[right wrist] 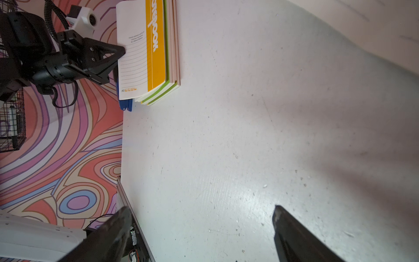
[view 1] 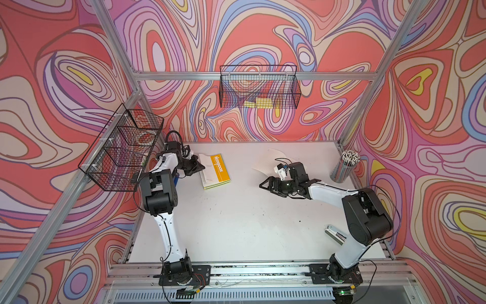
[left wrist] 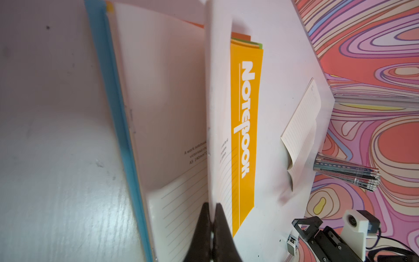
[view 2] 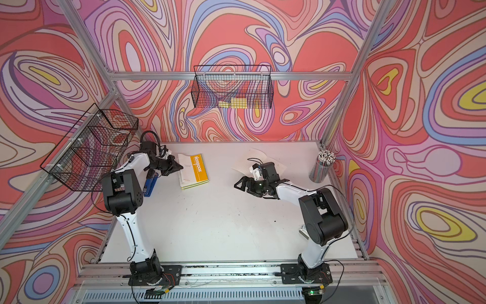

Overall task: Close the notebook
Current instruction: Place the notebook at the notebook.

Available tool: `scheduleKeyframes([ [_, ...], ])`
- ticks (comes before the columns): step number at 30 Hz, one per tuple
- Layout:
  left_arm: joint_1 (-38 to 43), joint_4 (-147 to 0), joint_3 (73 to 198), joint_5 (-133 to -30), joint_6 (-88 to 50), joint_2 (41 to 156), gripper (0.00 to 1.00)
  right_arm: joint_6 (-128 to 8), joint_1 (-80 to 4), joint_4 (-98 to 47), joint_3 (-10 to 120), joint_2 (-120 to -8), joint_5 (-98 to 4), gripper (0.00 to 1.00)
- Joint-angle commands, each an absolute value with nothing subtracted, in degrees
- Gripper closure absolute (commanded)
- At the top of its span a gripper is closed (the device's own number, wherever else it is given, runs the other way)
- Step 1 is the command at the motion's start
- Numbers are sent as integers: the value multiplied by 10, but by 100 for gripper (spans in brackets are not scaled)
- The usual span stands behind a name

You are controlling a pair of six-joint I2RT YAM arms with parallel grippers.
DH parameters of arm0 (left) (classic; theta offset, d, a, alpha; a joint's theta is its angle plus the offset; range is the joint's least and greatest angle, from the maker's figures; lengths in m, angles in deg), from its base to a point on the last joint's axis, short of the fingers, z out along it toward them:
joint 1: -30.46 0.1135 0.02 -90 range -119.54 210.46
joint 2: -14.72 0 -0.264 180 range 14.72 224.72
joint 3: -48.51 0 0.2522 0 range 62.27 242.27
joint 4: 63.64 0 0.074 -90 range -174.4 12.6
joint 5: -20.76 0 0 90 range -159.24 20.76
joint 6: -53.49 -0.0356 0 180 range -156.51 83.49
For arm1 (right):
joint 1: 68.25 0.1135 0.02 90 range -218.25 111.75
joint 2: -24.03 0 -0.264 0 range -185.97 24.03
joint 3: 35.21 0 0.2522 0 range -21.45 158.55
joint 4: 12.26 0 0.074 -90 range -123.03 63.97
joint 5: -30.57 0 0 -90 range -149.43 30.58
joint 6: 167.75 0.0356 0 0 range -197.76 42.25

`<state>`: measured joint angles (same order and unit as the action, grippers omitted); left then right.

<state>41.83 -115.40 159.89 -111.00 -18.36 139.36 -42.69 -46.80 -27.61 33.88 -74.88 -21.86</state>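
Notebook (view 1: 215, 171) is in the far half of the bench (view 1: 236, 223), close to its left edge, with the orange-and-white cover facing up. In both top views you only get the left end effector (view 1: 202, 167) sitting at the cover's left edge, so the wrist cams tell the rest.

The left wrist view has its fingers (left wrist: 204, 217) clenched on a white edge of the cover, blurred and seen edge-on. So it's grasping the notebook by the cover.

The right wrist view shows the held edge riding a bit above the pages. It also shows the notebook topping a stack (right wrist: 173, 68) of others with green and tan edges, which the top views barely hint at. A blue stapler (view 2: 150, 185) lies just beside that stack and shows best in a top view.

The right end effector (right wrist: 201, 208) is released, fingers wide apart over bare bench, well apart from the notebook.

Containers:
- The wire basket (view 1: 259, 86) on the back wall holds yellow sticky pads (view 1: 259, 103).
- The divided basket (view 1: 121, 150) on the left wall has something round and reddish (view 1: 146, 137) in the compartment nearest the back wall. Can't tell what it is.
- A clear cup (view 1: 340, 172) stands upright at the far right corner, packed with pencils (view 1: 351, 156).

A loose lined sheet (view 1: 265, 162) lies near the far edge.
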Motion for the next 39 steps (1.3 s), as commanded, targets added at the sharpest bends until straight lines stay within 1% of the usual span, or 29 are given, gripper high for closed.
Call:
scheduleKeyframes([
  [1, 424, -1184, 1611, -1084, -209, 1410, 100, -425, -470, -262, 339, -758, -211, 2],
  [9, 424, -1178, 1612, -1064, -210, 1419, 100, -418, -470, -254, 334, -764, -209, 2],
  [11, 424, -1179, 1612, -1057, -210, 1418, 94, -417, -471, -251, 333, -765, -208, 2],
  [13, 423, -1173, 1608, -1049, -209, 1414, 93, -415, -470, -249, 333, -768, -208, 2],
  [16, 424, -1163, 1599, -1037, -208, 1407, 89, -411, -471, -242, 332, -771, -204, 2],
  [20, 423, -1159, 1598, -1035, -207, 1406, 88, -408, -470, -240, 332, -771, -201, 2],
  [26, 424, -1155, 1599, -1033, -202, 1406, 77, -408, -470, -240, 333, -771, -202, 2],
  [39, 423, -1142, 1589, -1017, -189, 1354, 71, -408, -470, -243, 334, -766, -200, 1],
])
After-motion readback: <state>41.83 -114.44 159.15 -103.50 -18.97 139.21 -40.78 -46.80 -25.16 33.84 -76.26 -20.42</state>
